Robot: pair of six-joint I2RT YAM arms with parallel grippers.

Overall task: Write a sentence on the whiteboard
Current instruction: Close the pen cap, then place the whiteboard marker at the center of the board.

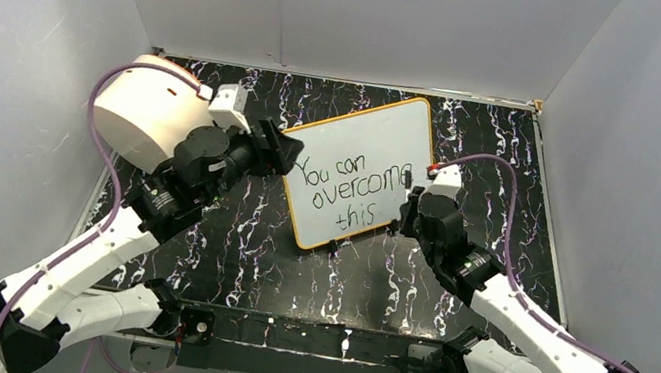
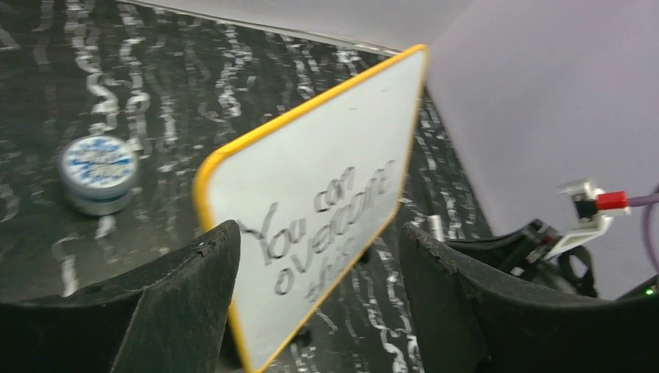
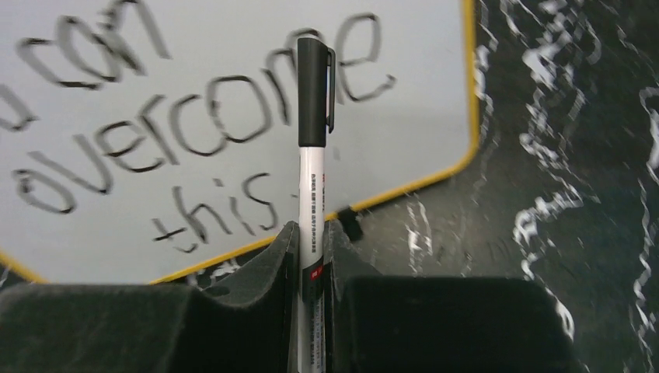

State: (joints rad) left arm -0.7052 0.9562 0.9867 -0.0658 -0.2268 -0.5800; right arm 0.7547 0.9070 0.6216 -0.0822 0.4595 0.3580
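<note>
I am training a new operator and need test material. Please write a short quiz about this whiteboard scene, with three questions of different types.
1. True or false: the right gripper is shut on a marker.
2. Which word ends the sentence on the whiteboard? A) can B) this C) overcome
3. Fill in: the jaws of the left gripper stand ____.
Key: 1 true; 2 B; 3 open.

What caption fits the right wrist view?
Right tool shut on a capped marker, poised before the whiteboard and its handwritten sentence.
</note>
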